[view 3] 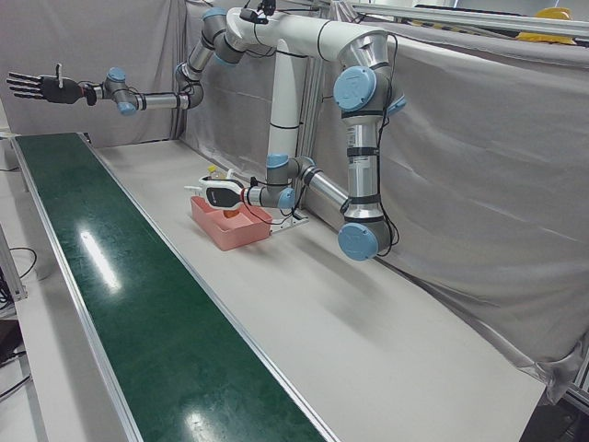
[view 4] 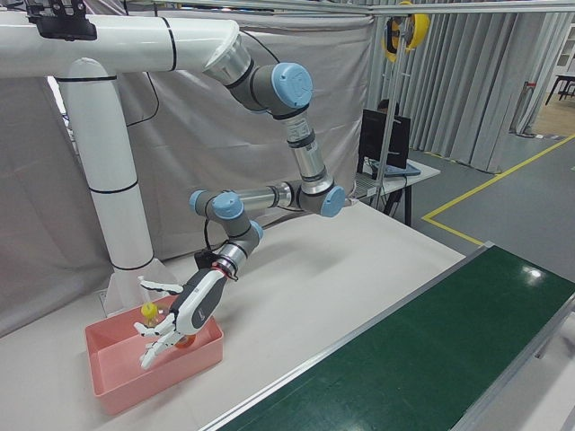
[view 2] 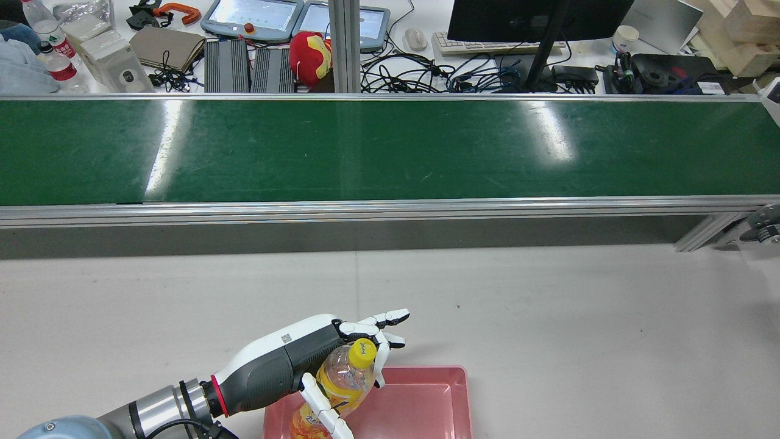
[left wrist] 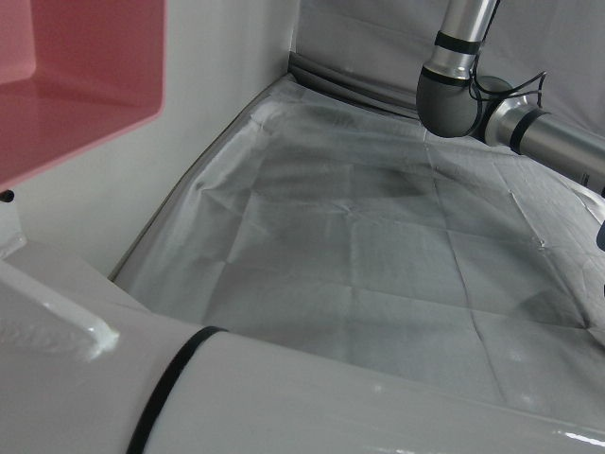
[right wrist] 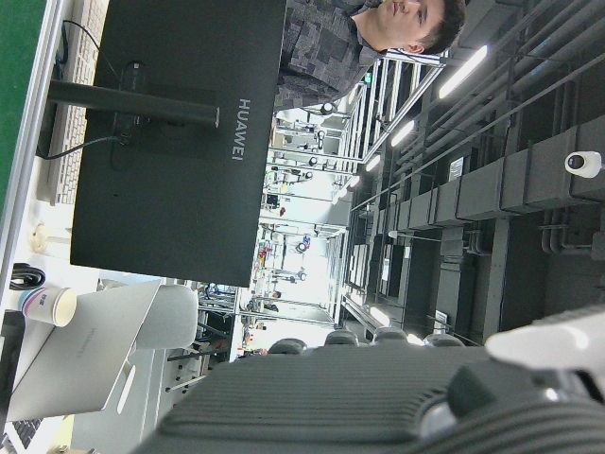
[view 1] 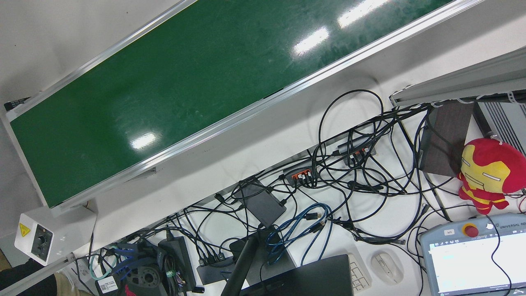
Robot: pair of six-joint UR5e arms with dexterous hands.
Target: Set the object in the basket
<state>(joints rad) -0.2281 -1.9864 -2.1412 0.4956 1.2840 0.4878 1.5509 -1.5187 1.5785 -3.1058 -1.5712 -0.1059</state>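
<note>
An orange drink bottle (view 2: pixel 342 384) with a yellow cap stands tilted in the pink basket (view 2: pixel 426 371) at the near edge of the table. My left hand (view 2: pixel 304 356) is around it, fingers stretched out straight past the cap and thumb below, not closed on it. The right-front view shows the same hand (view 4: pixel 193 310) spread open, with the bottle's cap (view 4: pixel 146 312) between its fingers over the basket (view 4: pixel 117 388). My right hand (view 3: pixel 37 87) is open, fingers spread, raised high beyond the far end of the belt. A corner of the basket (left wrist: pixel 76 85) shows in the left hand view.
The long green conveyor belt (view 2: pixel 390 152) runs across the table beyond the basket, bare. Behind it is a desk with cables, monitor, teach pendants and a red plush toy (view 2: pixel 309 55). Grey curtains (view 3: pixel 479 166) stand behind the arms.
</note>
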